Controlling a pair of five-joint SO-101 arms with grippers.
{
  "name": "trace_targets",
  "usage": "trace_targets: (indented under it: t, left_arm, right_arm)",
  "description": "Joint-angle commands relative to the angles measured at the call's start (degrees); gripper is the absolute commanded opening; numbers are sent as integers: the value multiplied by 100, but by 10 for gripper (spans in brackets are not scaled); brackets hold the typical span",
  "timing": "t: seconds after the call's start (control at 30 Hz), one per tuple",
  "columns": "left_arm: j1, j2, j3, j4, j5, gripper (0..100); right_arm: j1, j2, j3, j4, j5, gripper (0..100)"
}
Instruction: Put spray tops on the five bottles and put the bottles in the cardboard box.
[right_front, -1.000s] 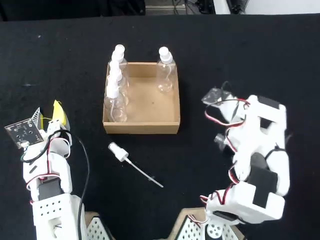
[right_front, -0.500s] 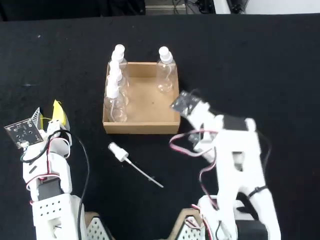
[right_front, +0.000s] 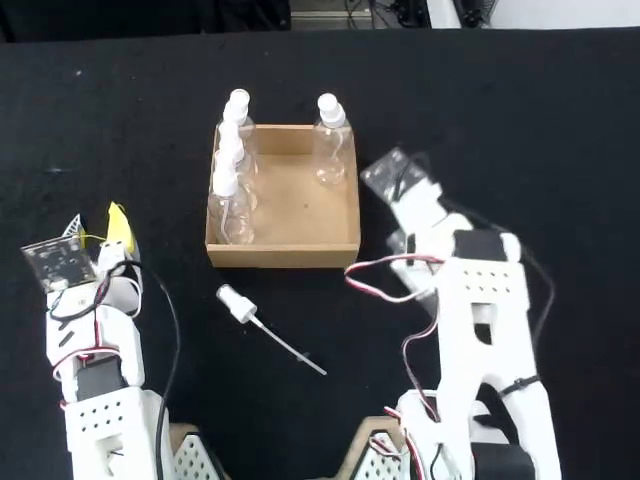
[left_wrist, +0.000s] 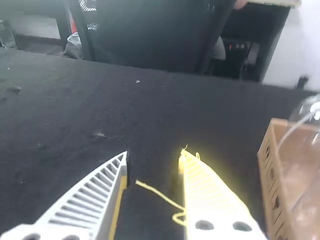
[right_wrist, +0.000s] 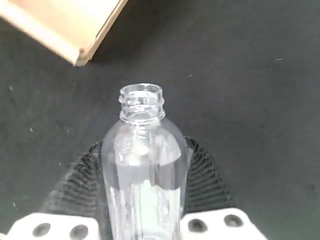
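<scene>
- The cardboard box (right_front: 285, 255), just beside the right pincer (right_wrist: 145, 145), is already holding capped bottles (right_front: 330, 140).
- The right pincer is clamping an uncapped bottle (right_wrist: 142, 180).
- The left pincer (left_wrist: 154, 151) is partly open, gripping nothing.
- One spray top (right_front: 238, 303) is lying on the desk (right_front: 500, 100) between both pincers, waiting to be fitted.

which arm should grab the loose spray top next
Left, most likely. The left gripper is open and empty, and the spray top lies somewhat nearer it. The right gripper is shut on the uncapped bottle, so it is busy.

The uncapped bottle (right_wrist: 143, 170) still lacks its spray top.
</scene>
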Motion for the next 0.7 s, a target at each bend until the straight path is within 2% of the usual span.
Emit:
trace_targets:
  t: [0.0,0.1,0.23,0.33,0.4,0.5,0.67]
  left_arm:
    - [66,-79,-57,141,-510,134]
    - [22,-79,-602,624,-536,132]
    - [66,-26,-1701,2057,-536,130]
    - [66,-18,-2580,3033,-554,134]
    - [66,-18,-3090,3508,-765,134]
    - [75,0,-3565,3895,-1222,134]
    - [110,607,-3864,4255,-1345,130]
  right_arm:
    - [114,-233,-655,141,-404,11]
    - [132,-233,-681,0,-589,11]
    - [141,-418,-92,-809,-844,11]
    - [132,-901,576,-1512,-1477,11]
    - [114,-1235,875,-1618,-1890,11]
    - [202,-1719,1165,-1653,-2119,11]
    - [316,-2466,1701,-1670,-2321,11]
